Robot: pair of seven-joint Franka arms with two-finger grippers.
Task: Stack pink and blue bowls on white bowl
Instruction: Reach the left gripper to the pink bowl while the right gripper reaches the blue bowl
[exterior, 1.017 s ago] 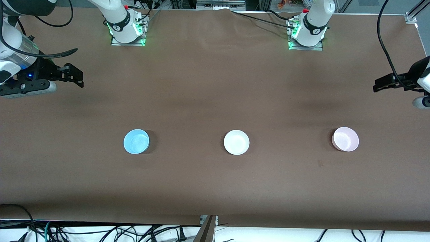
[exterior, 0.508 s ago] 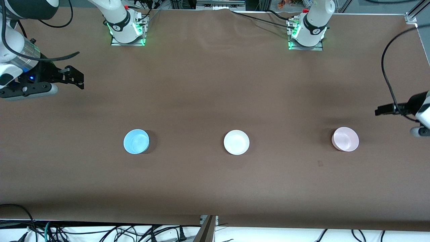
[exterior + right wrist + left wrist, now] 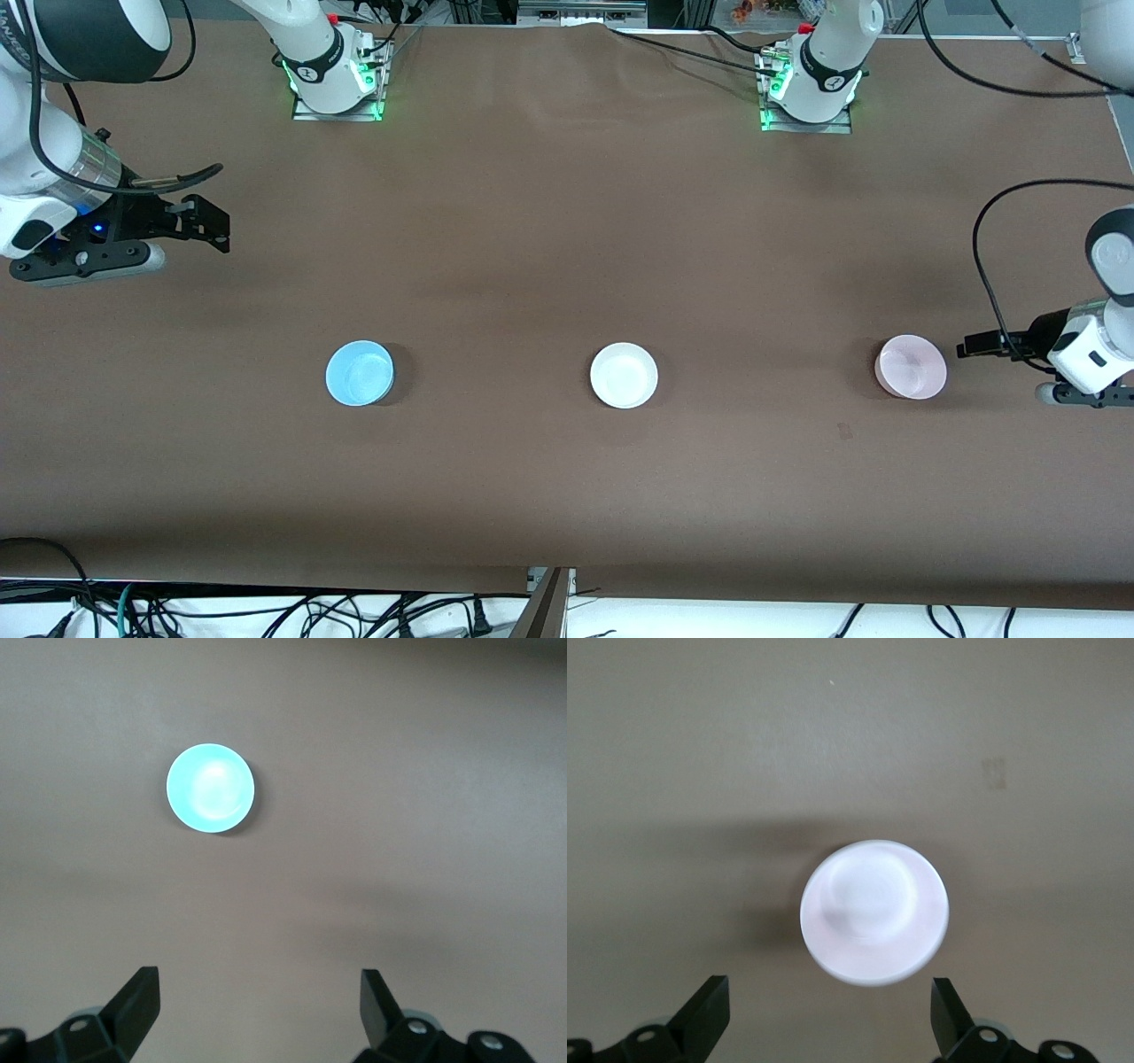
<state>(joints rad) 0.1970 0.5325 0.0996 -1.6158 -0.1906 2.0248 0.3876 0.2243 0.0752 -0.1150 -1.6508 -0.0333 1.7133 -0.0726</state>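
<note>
White bowl (image 3: 624,375): middle of the surface (image 3: 567,221), between the other two, all well apart.
Pink bowl (image 3: 911,366): toward the left arm's end; left tool (image 3: 970,344) just beside it, spread wide.
Blue bowl (image 3: 359,373): toward the right arm's end; right tool (image 3: 208,226) spread wide, over bare surface.
Risk: smooth rim slips from fingers, bowl tips.

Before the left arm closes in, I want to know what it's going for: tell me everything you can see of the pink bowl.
The pink bowl is small, round and pale pink, smooth like plastic, with a plain rim and a flat inner bottom. It stands upright and empty on the brown table, toward the left arm's end. Nothing touches it. The left gripper is beside it, fingers open, not yet around it.
</note>
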